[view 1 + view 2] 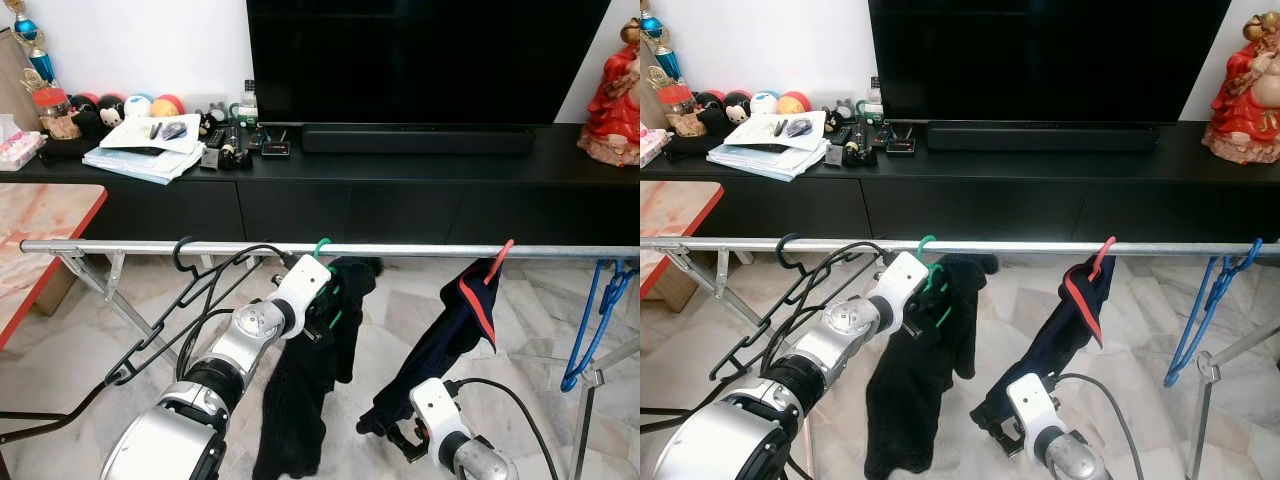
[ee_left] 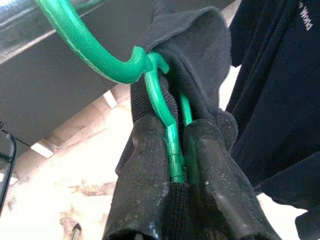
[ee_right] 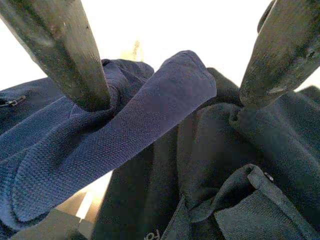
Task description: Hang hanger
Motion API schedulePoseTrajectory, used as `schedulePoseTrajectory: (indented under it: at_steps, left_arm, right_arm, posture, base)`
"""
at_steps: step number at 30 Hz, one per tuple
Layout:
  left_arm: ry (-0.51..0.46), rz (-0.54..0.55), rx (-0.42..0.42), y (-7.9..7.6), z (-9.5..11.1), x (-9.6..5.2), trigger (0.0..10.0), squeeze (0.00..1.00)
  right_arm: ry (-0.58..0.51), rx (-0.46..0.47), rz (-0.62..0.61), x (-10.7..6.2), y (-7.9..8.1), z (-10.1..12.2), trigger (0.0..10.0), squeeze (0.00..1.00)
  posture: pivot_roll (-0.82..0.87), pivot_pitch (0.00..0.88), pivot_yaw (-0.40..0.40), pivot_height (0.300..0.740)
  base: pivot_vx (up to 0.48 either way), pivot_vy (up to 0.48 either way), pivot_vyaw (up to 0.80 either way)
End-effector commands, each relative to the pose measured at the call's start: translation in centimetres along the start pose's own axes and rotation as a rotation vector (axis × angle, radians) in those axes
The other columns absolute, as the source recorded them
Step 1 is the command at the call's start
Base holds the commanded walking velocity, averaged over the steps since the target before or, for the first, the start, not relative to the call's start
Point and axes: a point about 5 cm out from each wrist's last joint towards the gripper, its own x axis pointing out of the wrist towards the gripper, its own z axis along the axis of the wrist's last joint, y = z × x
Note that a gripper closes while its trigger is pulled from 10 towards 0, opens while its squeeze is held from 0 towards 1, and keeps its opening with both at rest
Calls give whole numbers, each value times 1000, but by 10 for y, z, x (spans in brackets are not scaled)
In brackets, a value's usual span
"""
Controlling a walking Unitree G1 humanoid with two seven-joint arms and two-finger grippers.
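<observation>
Hanger on rail, left gripper pinching it

Green hanger has its hook over the metal rail, with a black garment draped from it. Left gripper is clamped on the hanger's neck just under the hook; fingers press in from both sides with cloth caught between. Hanger's long axis runs down from the rail, and the jaws sit directly below the hook, so letting go means spreading them and backing away from the rail. My read: hook looks seated, release is next.

Right gripper is low, jaws spread, at the hem of the navy garment on the red hanger. Left arm is the one on the task's thing.

Count on rail: four hangers, namely black wire hanger, green, red, blue hanger. Two garments.
</observation>
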Motion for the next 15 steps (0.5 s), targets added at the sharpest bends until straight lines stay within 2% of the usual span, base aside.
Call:
schedulePoseTrajectory:
  at_steps: [1, 6, 15]
  left_arm:
    - [80, -29, 4, -7, -16, -1, 0, 0]
    - [70, -28, 14, -7, -14, -1, 0, 0]
    - [-35, 82, -96, 7, -3, -3, 0, 0]
  right_arm:
    - [16, -2, 7, 0, 1, -2, 10000, 0]
    - [16, 0, 7, 1, 2, -1, 10000, 0]
    - [19, 2, 0, 1, 2, -2, 10000, 0]
  posture:
    - [61, 59, -6, 740]
    - [64, 55, -6, 740]
    - [66, 56, -6, 740]
  base:
    - [0, 0, 0]
    - [0, 0, 0]
    - [0, 0, 0]
